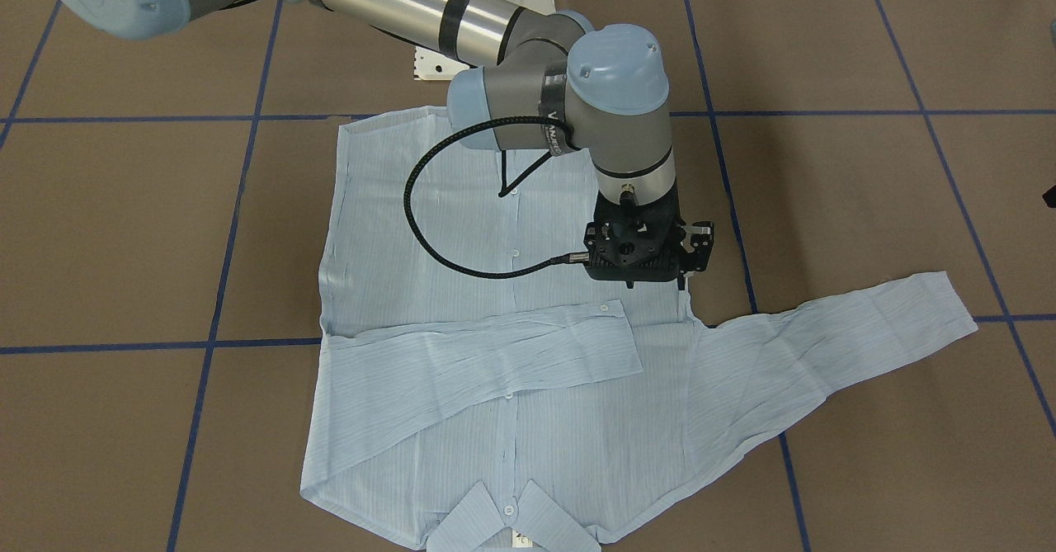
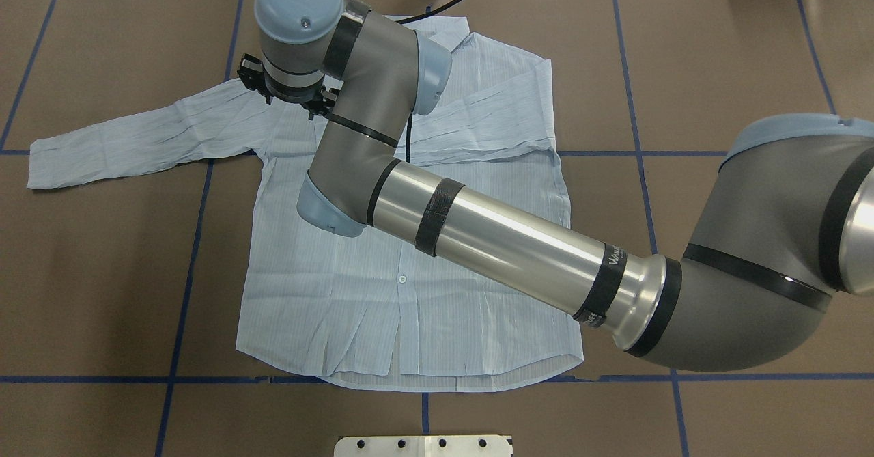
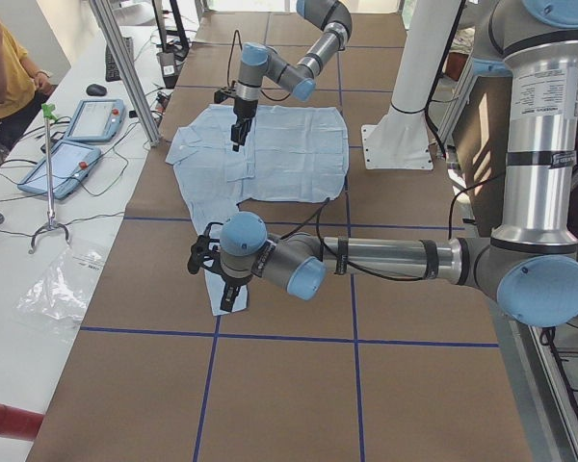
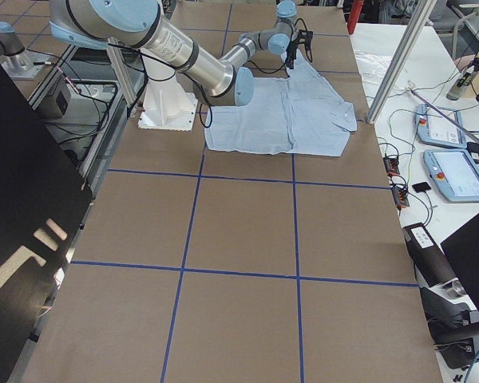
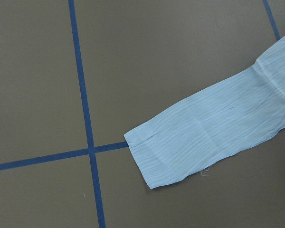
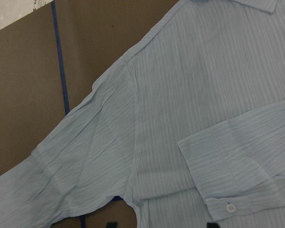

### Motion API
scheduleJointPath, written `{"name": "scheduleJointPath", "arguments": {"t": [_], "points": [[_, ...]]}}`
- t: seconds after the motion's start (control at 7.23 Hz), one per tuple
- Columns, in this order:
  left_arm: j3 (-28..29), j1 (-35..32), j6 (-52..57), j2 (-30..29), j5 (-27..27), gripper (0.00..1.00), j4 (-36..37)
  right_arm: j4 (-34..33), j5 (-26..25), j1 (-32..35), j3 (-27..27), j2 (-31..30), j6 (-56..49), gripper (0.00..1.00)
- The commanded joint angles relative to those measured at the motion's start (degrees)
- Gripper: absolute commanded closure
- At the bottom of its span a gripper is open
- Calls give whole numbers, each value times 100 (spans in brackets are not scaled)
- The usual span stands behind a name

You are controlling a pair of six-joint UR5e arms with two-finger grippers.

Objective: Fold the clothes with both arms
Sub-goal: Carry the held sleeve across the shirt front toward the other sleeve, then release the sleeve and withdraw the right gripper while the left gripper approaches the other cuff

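Overhead exterior: thin pale-blue striped long-sleeved shirt (image 2: pixel 328 286) lies flat, buttons up, on the brown table with blue tape lines (image 2: pixel 717 54), collar away from the robot. One sleeve (image 1: pixel 495 354) is folded across the chest. The other sleeve (image 2: pixel 136 136) stretches straight out to the robot's left. Right claw (image 1: pixel 656 278) hovers over that sleeve's armpit, tips apart, holding nothing. Left claw (image 3: pixel 227 296) hangs by the cuff (image 5: pixel 166 152); it's wide open. Left arm is nearer the cuff, so it likely carries it inward.

One shirt (image 1: pixel 412 238) is counted at mid-frame. Two robot arms are counted: the left arm (image 3: pixel 385 258) at lower centre and the right arm (image 3: pixel 294 69) at the top. At upper left, two screens are counted, an upper tablet (image 3: pixel 96 117) and a lower tablet (image 3: pixel 63 164), and one person (image 3: pixel 5 67).
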Motion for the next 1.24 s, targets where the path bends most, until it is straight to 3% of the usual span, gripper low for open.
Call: {"name": "scheduleJointPath", "arguments": {"t": [0.0, 0.28, 0.55, 0.83, 1.11], "points": [[1097, 170, -16, -679, 10, 0, -173, -51, -16, 62, 154, -142, 102, 2], [1574, 757, -1781, -797, 440, 3, -1240, -86, 72, 167, 1606, -1367, 76, 2], [1708, 1093, -3226, -753, 458, 3, -1938, -69, 90, 290, 2523, -2345, 7, 1], [1804, 1366, -3847, -604, 476, 3, -2492, -7, 99, 675, 2800, -2867, -11, 2], [1962, 1472, -4015, -595, 607, 10, -2634, -25, 187, 1045, 3466, -3587, -12, 2]]}}
